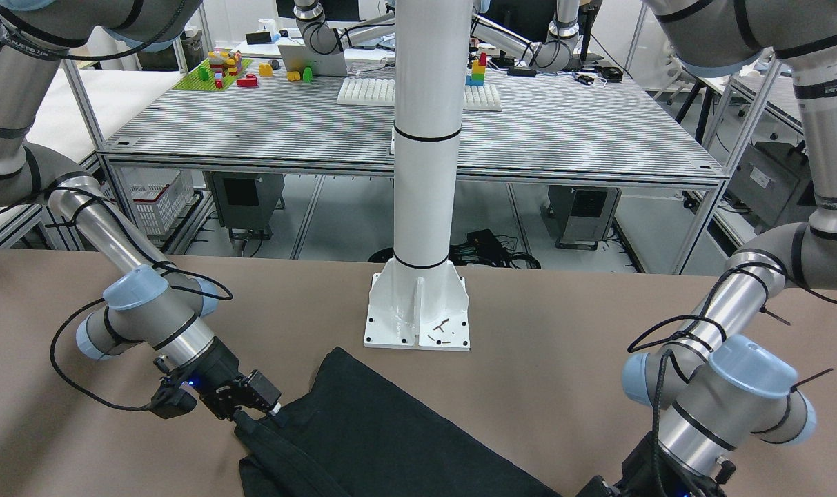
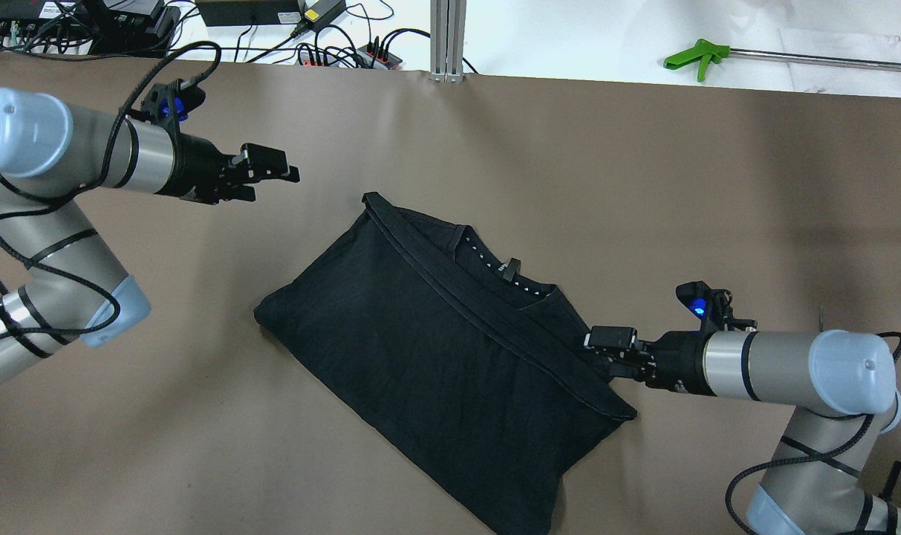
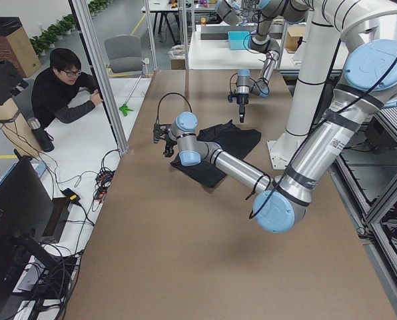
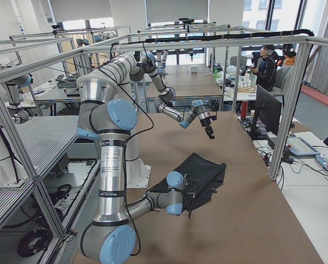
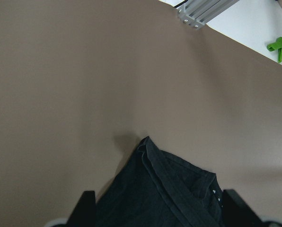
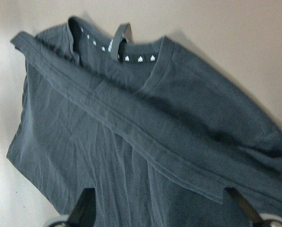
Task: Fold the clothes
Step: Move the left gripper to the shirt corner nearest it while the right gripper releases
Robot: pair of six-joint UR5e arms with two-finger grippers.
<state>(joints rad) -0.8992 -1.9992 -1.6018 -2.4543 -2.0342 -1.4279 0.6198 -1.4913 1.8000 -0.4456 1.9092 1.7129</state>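
The clothes are one black garment that lies folded and slanted on the brown table, its collar with small white marks facing up. My right gripper is open and above the garment's right corner, and the cloth lies well below its fingers. The front view shows this gripper hovering above the garment's edge. My left gripper hangs open and empty above bare table, off the garment's far left corner.
The white robot column's base plate stands just behind the garment. A green-handled tool lies past the table's far edge, near an aluminium post and cables. A seated person is beside the table.
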